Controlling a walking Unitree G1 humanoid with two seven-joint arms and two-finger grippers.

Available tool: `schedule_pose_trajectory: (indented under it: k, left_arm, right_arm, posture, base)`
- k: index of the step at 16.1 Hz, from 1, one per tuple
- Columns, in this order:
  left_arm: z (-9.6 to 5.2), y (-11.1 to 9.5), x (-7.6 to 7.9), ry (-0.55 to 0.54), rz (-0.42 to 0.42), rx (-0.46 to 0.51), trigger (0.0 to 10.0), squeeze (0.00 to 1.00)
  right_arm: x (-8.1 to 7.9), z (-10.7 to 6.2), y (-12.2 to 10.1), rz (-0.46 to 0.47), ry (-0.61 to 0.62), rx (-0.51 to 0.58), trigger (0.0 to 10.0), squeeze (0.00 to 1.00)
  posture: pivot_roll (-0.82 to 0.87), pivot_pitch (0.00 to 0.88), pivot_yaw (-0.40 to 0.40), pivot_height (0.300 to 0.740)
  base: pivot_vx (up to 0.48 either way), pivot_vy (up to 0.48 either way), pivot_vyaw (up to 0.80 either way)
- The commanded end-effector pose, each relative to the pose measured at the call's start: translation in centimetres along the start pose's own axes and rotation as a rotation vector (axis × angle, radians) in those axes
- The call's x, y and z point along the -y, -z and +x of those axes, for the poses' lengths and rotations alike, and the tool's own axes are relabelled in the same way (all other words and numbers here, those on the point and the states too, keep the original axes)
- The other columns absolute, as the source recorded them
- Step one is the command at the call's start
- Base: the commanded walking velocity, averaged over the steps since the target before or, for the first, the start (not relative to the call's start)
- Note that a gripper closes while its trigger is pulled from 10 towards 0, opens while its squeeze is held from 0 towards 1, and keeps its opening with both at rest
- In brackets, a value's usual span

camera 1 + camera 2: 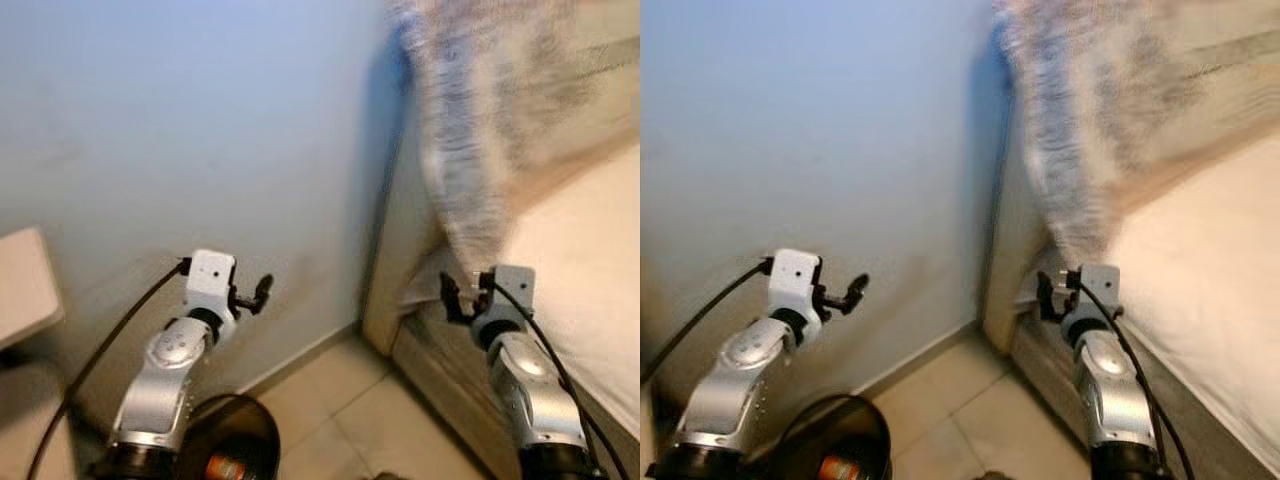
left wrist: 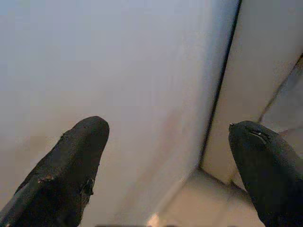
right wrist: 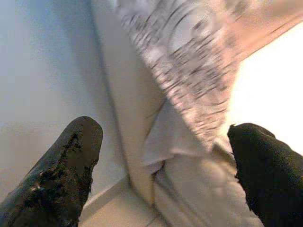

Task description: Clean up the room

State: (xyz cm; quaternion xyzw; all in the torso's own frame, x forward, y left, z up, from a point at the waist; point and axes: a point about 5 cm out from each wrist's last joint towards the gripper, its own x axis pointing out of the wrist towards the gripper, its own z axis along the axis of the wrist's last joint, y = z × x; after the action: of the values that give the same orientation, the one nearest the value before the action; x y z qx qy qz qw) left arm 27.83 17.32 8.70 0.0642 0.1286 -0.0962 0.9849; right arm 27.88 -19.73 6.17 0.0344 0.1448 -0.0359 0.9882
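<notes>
One patterned grey-and-white blanket point(image 1: 480, 130), draped over the headboard end of the bed point(image 1: 585, 270) by the wall point(image 1: 200, 130). Likely soft, light, limp; best pinched at the hanging lower edge. Right gripper point(image 3: 161, 175) spread wide just below it, empty; left gripper point(image 2: 165, 170) likewise released, facing the wall.

- Wall point(image 1: 180, 120): pale blue-grey.
- Blanket point(image 1: 480, 110): grey-and-white speckled weave.
- Bed point(image 1: 580, 270): cream sheet over a beige frame.
- Floor point(image 1: 340, 410): light beige tiles.
- Arms: silver, each pincer black.
- Bin point(image 1: 225, 440): black.
</notes>
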Motion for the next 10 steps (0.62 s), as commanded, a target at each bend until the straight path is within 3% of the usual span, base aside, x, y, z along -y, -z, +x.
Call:
schedule_pose_trajectory:
  k: [1,6,10]
  left_arm:
    - [-0.01,0.29,-0.76,-0.04,0.01,-0.009,10.0,0.0]
    - [0.18,0.41,-0.14,-0.019,0.023,-0.007,10.0,0.0]
    - [0.38,0.07,-0.62,-0.035,0.023,0.01,10.0,0.0]
  right_arm:
    - [-0.69,0.01,0.0,0.002,-0.023,-0.008,10.0,1.0]
    - [-0.7,0.12,0.02,-0.008,-0.03,-0.013,10.0,1.0]
    - [-1.0,0.29,0.17,-0.004,-0.03,-0.021,10.0,1.0]
  posture:
    - [0.0,0.0,0.032,0.74]
    - [0.0,0.0,0.031,0.74]
    - [-0.01,0.0,0.041,0.74]
  base:
    - [0.0,0.0,-0.74]
    - [0.0,0.0,-0.74]
    - [0.0,0.0,-0.74]
